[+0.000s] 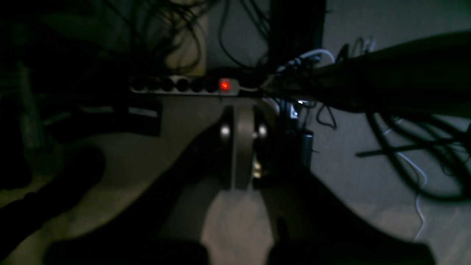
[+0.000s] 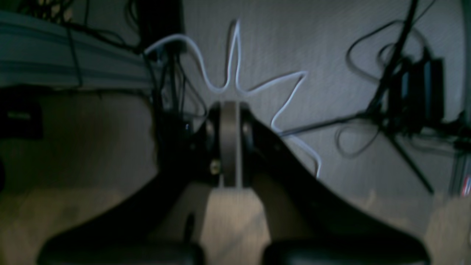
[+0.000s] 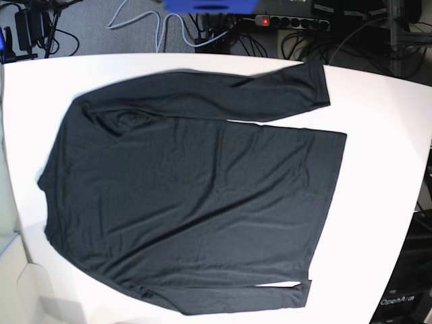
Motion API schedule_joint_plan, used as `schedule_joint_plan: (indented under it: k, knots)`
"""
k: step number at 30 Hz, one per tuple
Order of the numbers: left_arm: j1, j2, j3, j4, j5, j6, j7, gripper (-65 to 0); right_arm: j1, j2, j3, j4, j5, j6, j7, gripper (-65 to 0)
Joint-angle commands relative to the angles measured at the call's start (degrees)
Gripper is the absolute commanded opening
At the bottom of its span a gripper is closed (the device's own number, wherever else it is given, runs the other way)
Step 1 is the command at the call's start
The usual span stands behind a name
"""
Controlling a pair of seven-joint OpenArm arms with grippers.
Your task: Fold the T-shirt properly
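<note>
Base view: T-shirt (image 3: 196, 196) flat, unfolded on table (image 3: 385, 169); folding unstarted. Left claw (image 1: 243, 132) and right claw (image 2: 229, 129) closed, empty.

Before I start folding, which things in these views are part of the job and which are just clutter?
Part of the job:
- T-shirt, spread flat on the white table
- left gripper, shut, empty
- right gripper, shut, empty

Just lying about:
- power strip with its red light, beyond the table
- white cable on the floor
- black cables on the floor
</note>
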Motion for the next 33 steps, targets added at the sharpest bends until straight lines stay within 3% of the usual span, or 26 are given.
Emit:
schedule_joint_plan:
  k: [1,11,14,27,33]
  knots:
    - [1.14,-0.25,-0.08,-0.08,-0.12,-0.01,-3.12,-64.4,-1.14,0.56,0.01,-0.03,0.1,-0.86,3.0,-65.0]
    - [7.03,-0.43,-0.08,-0.08,-0.12,0.08,-18.51,-64.4,-7.55,2.06,0.45,-0.03,0.45,-1.04,21.55,-65.0]
    - [9.76,-0.34,-0.08,-0.08,-0.12,0.08,-25.8,-64.4,-8.7,2.23,0.45,0.27,0.54,-1.04,22.34,-65.0]
    - [13.19,-1.31,-0.25,4.8,-1.18,0.17,-25.8,-64.4,-9.84,4.34,5.28,3.7,0.54,-1.04,22.43,-65.0]
    - [19.96,-2.71,-0.25,20.28,-6.8,-0.09,-25.72,-64.4,-17.57,4.43,5.46,18.21,0.54,-1.04,22.34,-65.0]
